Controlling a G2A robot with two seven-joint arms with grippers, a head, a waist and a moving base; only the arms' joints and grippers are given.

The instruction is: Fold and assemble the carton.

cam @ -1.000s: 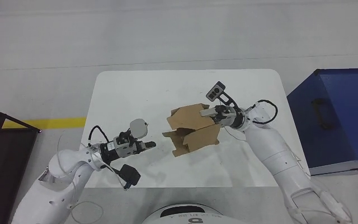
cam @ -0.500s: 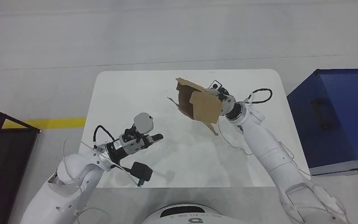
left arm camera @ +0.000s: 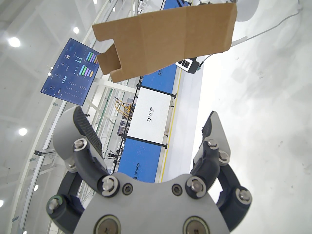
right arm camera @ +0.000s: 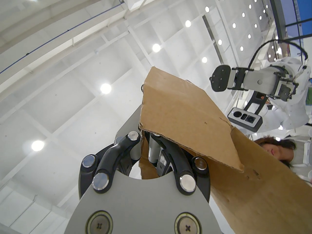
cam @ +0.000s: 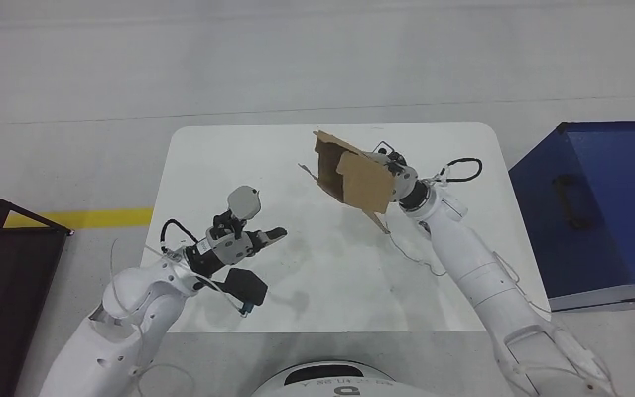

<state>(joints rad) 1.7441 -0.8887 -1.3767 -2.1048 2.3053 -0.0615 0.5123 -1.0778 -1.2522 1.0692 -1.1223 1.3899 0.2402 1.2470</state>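
Observation:
A brown cardboard carton (cam: pixel 352 179), opened into a box shape with loose flaps, is held up in the air over the back right part of the white table (cam: pixel 298 288). My right gripper (cam: pixel 390 185) is shut on one of its panels; in the right wrist view the carton (right arm camera: pixel 185 120) partly hides the fingers (right arm camera: pixel 152 147). My left gripper (cam: pixel 270 238) is open and holds nothing, well above the table's left part, well apart from the carton. In the left wrist view the carton (left arm camera: pixel 168 40) hangs far beyond my left gripper (left arm camera: pixel 148 127), flaps hanging to one side.
A thin white cable (cam: pixel 422 260) trails from the right arm onto the table. A blue bin (cam: pixel 580 213) stands off the table's right side. A dark frame (cam: pixel 25 258) stands on the floor at the left, beside a yellow floor line (cam: pixel 99 216).
The right arm moved the held carton from over the table's middle toward the back and turned it. The left gripper shifted slightly forward and rose a little, staying open.

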